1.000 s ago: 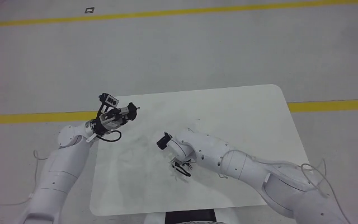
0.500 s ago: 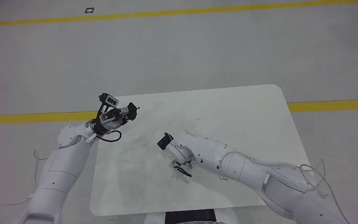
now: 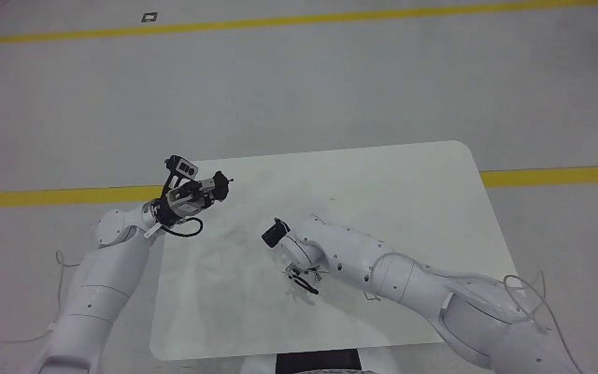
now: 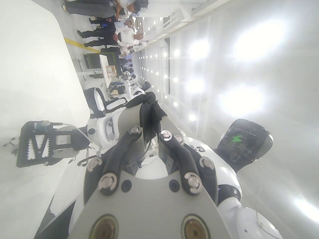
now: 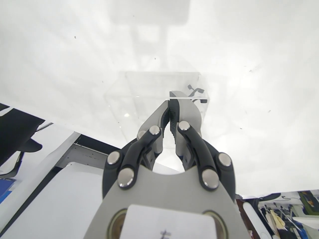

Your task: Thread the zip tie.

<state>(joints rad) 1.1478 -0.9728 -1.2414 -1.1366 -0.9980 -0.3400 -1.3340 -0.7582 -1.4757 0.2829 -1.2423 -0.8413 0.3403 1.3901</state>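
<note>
Right end effector pinched closed | zip tie just beyond its tips

Setting: large robotics laboratory or test hall. Evidence: smooth grey floor marked with yellow lane lines, seen across the upper part of the top view; plain white desk at centre; long rows of ceiling lights and cluttered workbenches recorded mid-frame in the left wrist view.
</note>
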